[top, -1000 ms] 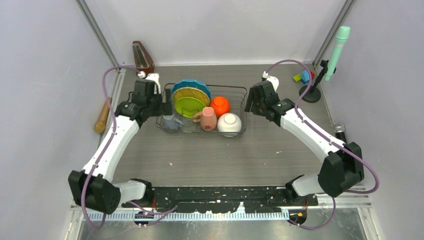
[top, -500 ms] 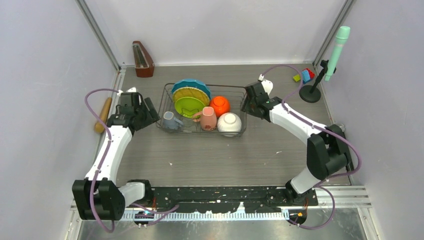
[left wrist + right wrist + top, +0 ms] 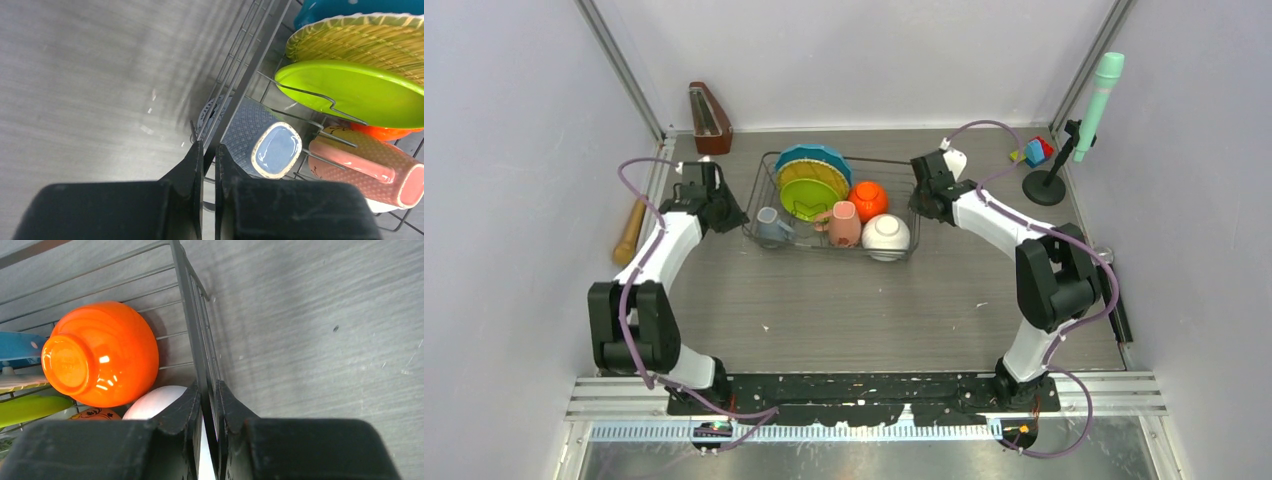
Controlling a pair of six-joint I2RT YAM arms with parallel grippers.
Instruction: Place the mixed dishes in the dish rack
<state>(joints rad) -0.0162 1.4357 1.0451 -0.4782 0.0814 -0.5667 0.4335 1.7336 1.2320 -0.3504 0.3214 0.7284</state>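
Item by item, left to right, I am logging this. A wooden rolling pin (image 3: 631, 230) is lying at the tabletop's (image 3: 844, 310) left edge, well apart from the rest. The left jaws are sitting closed on the left wall wire of the dish rack (image 3: 894, 168), which is standing at the middle of the far half of the tabletop. Inside the rack, nearest that wall, the small pale grey-blue cup (image 3: 265, 145) is standing upside down. Beside it three plates are standing on edge among the wire dividers, one behind another: the blue dotted scalloped plate (image 3: 814, 155) farthest back, the yellow-orange woven-look plate (image 3: 809, 172) in the middle, the lime green plate (image 3: 809, 198) in front. The pink mug (image 3: 844, 222) is standing upside down next. The orange bowl (image 3: 97, 352) is resting tipped, and the white bowl (image 3: 887, 235) is touching it on the near side. The right jaws are pinching the rack's right wall wire. Coloured toy blocks (image 3: 1034, 152) are sitting in the far right corner.
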